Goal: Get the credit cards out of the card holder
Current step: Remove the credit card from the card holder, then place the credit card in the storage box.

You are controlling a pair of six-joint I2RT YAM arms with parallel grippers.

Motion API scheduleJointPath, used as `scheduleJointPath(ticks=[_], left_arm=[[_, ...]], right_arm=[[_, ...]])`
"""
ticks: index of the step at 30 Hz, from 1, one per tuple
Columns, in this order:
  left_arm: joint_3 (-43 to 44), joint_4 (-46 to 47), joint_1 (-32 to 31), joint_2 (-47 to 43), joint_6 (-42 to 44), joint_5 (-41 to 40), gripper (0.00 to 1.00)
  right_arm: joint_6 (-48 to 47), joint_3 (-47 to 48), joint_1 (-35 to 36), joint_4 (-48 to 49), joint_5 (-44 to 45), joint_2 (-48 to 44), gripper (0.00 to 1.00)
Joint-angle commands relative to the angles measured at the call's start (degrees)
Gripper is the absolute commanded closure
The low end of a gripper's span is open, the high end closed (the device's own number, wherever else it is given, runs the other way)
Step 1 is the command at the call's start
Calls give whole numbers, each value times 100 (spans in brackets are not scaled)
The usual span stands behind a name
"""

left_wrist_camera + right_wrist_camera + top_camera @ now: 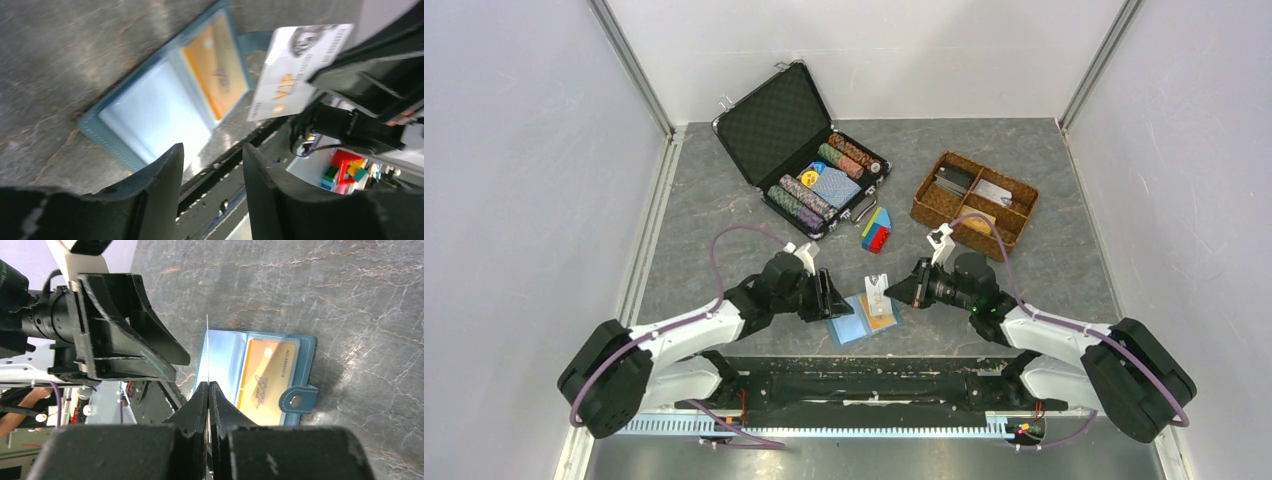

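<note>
The light-blue card holder (852, 326) lies open and flat on the grey table near its front edge. An orange-yellow credit card (220, 75) sits in its right-hand pocket. A greyish credit card (295, 70) marked VIP hangs upright above the holder, clear of the pockets. My right gripper (208, 387) is shut on that card, which shows edge-on (207, 350) between its fingers. My left gripper (212, 170) is open just left of the holder (150, 115), with nothing between its fingers. From above, the left gripper (832, 297) and right gripper (896, 290) face each other across the greyish card (877, 291).
A black chip case (776, 125) stands open at the back centre, with chips and a blue-patterned deck inside. A brown wicker tray (935, 207) sits at the back right. A small stack of coloured blocks (876, 232) lies just behind the holder. The table's front rail (864, 385) runs close below.
</note>
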Motion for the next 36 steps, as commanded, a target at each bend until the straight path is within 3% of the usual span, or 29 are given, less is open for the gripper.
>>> scheduleJointPath(ticks=[1,7,17,31,33,36], left_arm=[[251,388,-23,-457,-183,386,43],[7,1388,-26,-705,-330,703,35],[-53,2621,-102,-324,-669,1136,37],[-360,4674,-369,390,-1627,1526,58],[-386,4945,-401,551,-1727,1583,64],[-412,5234,-401,742,-1860,1608,83]], right_arm=[[479,-251,-15,801,-221,-226,100],[1362,-730,-15,2228,-491,-375,100],[2282,-1167,-14,3714,-567,-466,100],[2798,-1805,-15,4604,229,-556,100],[2812,-1805,-8,4627,254,-495,100],[2875,-1844,-13,4774,256,-398,100]])
